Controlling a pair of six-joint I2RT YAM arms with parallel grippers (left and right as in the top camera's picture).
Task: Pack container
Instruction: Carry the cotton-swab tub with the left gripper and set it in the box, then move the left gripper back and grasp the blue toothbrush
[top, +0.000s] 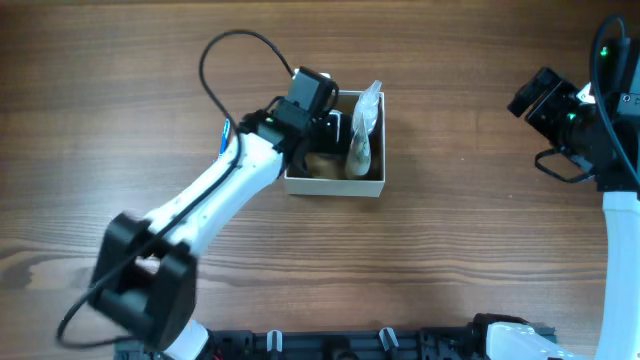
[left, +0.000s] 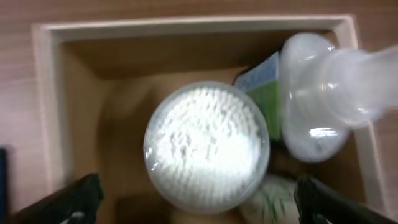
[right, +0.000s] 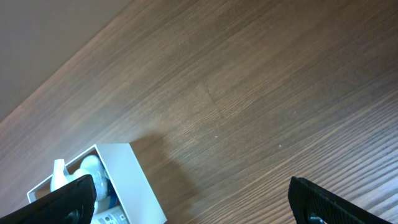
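**Overhead and wrist views: packing at a late stage.** The container (top: 334, 186) sits near the middle of the table (top: 450, 250), with your left arm (top: 215, 190) reaching over its left side. Inside it you can count three things:

- a round clear-lidded jar of cotton buds (left: 207, 146) lying in the centre;
- a clear pump bottle (left: 314, 99) against the right wall, its neck crossing the rim;
- a green-labelled pack (left: 264, 90) wedged between the two (a fourth pale item below the jar is too blurred to name).

The left jaws hang directly above the jar, spread wide and holding nothing. The right jaws, well apart at the table's right edge, are likewise spread wide and empty. A loose blue toiletry shows on the table, left of the container, so judge the filling as not yet done. What is left for you is probably lifting the left arm clear, then fetching the blue toiletry.
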